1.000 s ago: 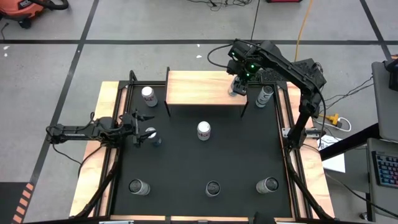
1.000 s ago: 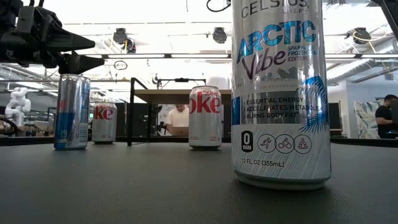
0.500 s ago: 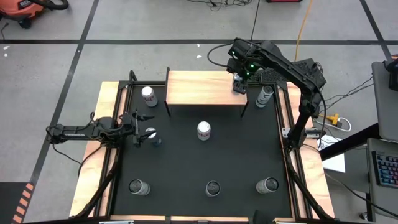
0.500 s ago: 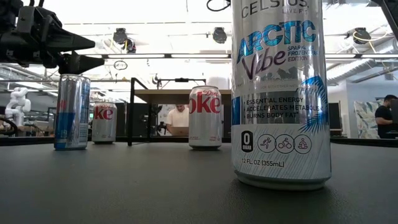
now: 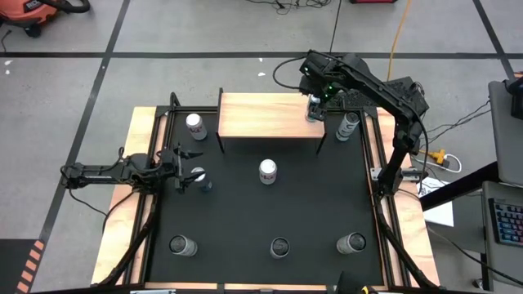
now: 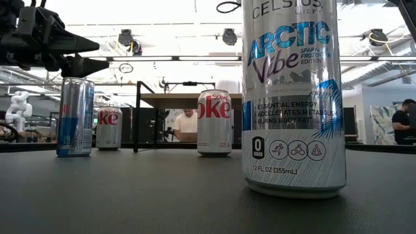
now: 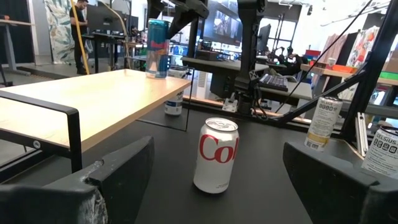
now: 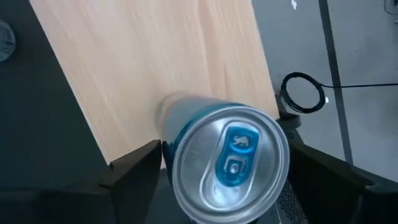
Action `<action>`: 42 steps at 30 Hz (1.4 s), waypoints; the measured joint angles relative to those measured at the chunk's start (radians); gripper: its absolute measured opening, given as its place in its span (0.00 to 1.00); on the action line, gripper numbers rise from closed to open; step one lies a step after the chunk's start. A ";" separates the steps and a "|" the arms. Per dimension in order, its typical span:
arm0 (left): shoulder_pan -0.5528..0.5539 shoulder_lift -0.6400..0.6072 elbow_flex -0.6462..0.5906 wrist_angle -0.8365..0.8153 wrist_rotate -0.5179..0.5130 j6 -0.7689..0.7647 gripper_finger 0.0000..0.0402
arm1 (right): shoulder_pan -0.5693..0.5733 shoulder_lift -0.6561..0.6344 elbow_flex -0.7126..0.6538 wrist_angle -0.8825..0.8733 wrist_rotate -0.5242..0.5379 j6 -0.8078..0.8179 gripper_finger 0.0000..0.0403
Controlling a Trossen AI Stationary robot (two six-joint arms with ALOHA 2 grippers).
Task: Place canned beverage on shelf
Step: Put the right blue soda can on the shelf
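Light wood shelf (image 5: 265, 114) stands on the black table (image 5: 270, 208) — one blue can (image 8: 227, 158) upright on it, directly beneath the right gripper (image 5: 313, 104); other cans stand on the mat.

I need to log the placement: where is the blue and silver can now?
The blue and silver can stands upright at the light wooden shelf's right end, under the right gripper.
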 joint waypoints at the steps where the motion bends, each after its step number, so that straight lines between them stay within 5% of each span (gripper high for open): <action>1: 0.000 0.000 0.000 0.000 0.000 0.000 0.90 | 0.000 0.000 0.000 -0.003 0.000 0.000 0.78; 12: 0.000 0.000 0.001 -0.024 0.000 0.000 0.90 | 0.000 0.000 0.000 0.008 -0.108 -0.022 0.78; 27: 0.000 0.000 0.001 -0.026 0.000 0.000 0.90 | 0.001 0.000 0.009 0.043 -0.025 -0.079 0.78; 42: 0.000 0.000 0.001 -0.027 0.000 0.000 0.90 | 0.002 -0.002 0.162 -0.045 -0.029 0.002 0.78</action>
